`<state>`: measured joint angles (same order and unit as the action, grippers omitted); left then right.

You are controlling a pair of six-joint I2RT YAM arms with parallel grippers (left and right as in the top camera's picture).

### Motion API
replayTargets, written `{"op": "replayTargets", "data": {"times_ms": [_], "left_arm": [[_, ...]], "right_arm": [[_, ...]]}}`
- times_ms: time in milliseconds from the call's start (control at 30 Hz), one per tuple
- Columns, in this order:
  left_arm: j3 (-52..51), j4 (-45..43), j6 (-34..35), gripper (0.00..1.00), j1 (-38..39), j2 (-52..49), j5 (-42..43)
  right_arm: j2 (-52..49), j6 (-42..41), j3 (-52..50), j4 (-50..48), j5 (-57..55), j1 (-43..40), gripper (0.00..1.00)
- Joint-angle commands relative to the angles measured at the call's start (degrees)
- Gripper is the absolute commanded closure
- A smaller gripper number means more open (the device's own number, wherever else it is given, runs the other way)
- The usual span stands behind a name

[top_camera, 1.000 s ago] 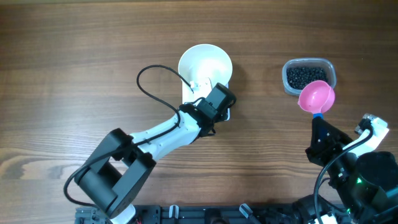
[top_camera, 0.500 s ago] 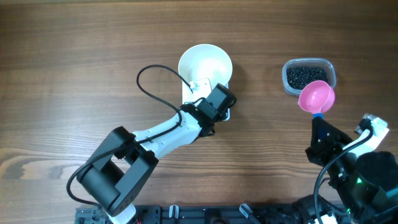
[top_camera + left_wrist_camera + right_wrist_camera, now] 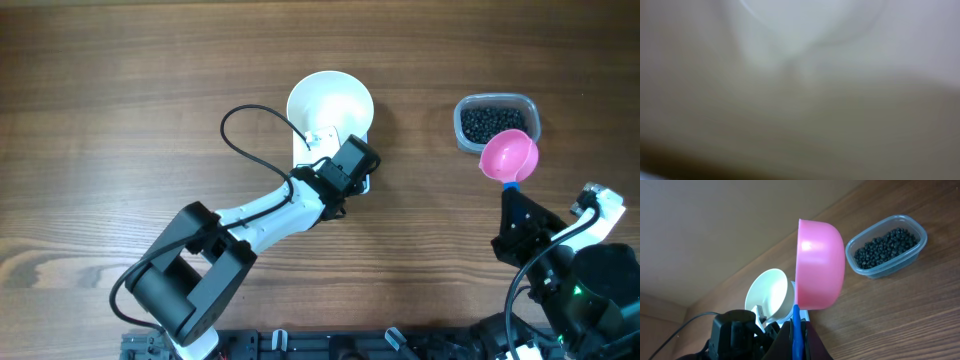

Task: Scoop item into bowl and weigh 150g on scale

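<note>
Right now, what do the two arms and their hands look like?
The left arm has white links, bulky black joints and a looping black cable; the left hand is black. The right arm is mostly black with one white link and a green light; the right hand is black.

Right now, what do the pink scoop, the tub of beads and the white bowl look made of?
The pink scoop looks like plastic, smooth semi-gloss: soft highlight on its cup. The tub is clear plastic, probably: the black pieces show through its wall. The white bowl is smooth, plain white; ceramic or plastic, can't tell.
</note>
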<state>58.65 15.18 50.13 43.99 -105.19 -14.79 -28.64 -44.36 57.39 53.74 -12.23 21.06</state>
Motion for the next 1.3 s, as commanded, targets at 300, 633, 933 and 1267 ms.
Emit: {"op": "replayTargets", "data": {"times_ms": [300,633,933,1267], "left_arm": [[-0.33,0.57,1.73,0.96,0.07,-3.02,-0.48],[-0.11,8.28,-3.89,0.81,-0.44,30.34,4.5],[-0.26,26.75,-9.92,0.0,-5.6,45.75,-14.73],[27.02,45.16,-60.28,0.0,-27.52,46.34,29.16]], "right_arm": [[-0.13,-0.37,0.24,0.02,0.02,-0.26,0.95],[-0.13,-0.66,0.24,0.52,0.0,-0.26,0.96],[-2.05,-0.9,0.24,-0.61,0.02,-0.26,0.96],[-12.0,-2.1,0.24,-0.13,3.3,-0.26,0.95]]}}
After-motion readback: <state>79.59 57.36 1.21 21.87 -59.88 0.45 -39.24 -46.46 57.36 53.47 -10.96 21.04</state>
